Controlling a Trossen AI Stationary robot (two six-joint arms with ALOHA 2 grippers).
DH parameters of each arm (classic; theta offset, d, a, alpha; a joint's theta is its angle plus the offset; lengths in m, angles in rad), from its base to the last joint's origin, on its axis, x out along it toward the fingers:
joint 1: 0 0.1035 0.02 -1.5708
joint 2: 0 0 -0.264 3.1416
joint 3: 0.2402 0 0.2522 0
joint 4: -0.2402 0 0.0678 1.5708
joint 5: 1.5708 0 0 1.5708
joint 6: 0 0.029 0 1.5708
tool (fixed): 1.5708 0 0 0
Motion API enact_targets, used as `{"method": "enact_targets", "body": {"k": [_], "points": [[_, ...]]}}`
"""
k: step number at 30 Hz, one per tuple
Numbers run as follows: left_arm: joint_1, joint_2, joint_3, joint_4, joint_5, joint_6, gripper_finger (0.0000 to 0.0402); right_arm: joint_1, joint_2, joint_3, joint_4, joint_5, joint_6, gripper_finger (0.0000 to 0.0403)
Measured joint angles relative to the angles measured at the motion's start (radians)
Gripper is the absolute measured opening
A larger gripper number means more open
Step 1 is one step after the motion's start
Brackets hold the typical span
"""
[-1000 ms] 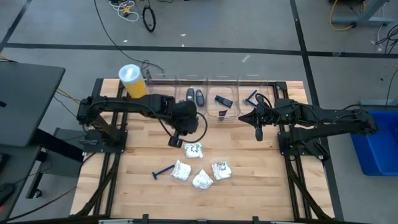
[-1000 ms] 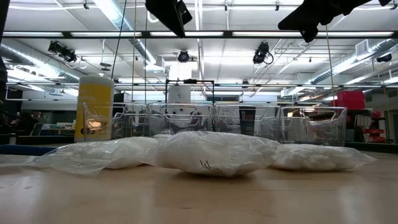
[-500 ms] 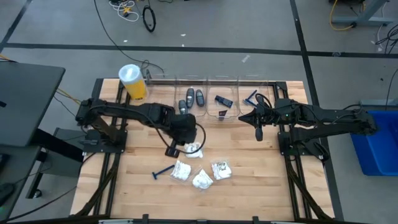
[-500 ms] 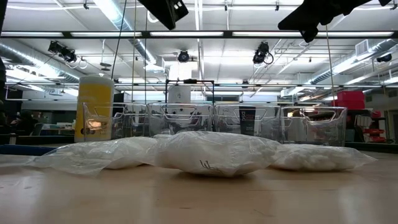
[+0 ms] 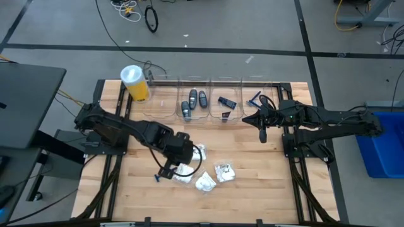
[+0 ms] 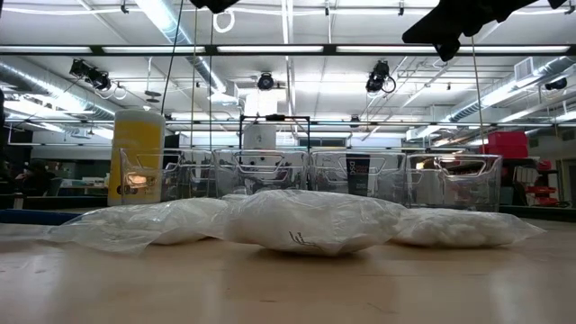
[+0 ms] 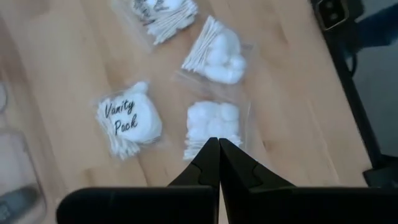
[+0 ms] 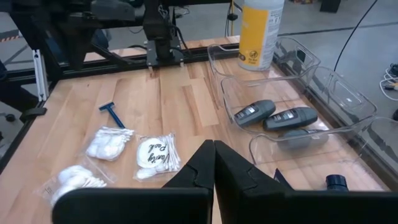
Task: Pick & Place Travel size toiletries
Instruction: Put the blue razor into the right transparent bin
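In the clear bins (image 5: 232, 116) some pieces lie sorted; four white packets (image 5: 224, 172) and one blue razor (image 5: 165, 174) wait, both grippers closed empty: left gripper (image 5: 166, 171), right gripper (image 5: 262, 137).

**Room and surroundings, as you see them**

Floor (image 5: 265, 25): you have grey concrete, crossed by dark tape lines (image 5: 189, 49). Loose black cables (image 5: 110, 31) trail over it, with a black ring-shaped coil (image 5: 151, 17) near the far edge.

Table (image 5: 252, 195): you look down on a light butcher-block wooden top carried on a black metal frame (image 5: 101, 183).

Beside the table: a grey slab-like surface (image 5: 28, 104) on one side, a blue bin (image 5: 382, 148) on the other.

Ceiling (image 6: 297, 81): from table height you face white beams, long fluorescent strip lights (image 6: 171, 22), a pale duct (image 6: 40, 76) and hanging black fixtures (image 6: 378, 76).

Far background: a red object (image 6: 506, 142) and cluttered shelving, too distant to identify.
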Motion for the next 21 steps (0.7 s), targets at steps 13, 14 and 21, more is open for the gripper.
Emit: {"method": "enact_targets", "body": {"k": [13, 14, 21], "points": [[-0.049, 0.008, 0.000, -0.037, -0.047, -0.180, 0.0001, 0.000, 0.000, 0.000, 0.000, 0.000, -0.025, 0.0007], [-0.053, 0.008, 0.000, -0.038, -0.047, -0.191, 0.0001, 0.000, 0.000, 0.000, 0.000, 0.000, -0.025, 0.0007], [-0.061, 0.006, -0.105, -0.012, -0.041, -0.332, 0.0001, 0.000, 0.000, 0.000, 0.000, 0.000, -0.025, 0.0007]]}}
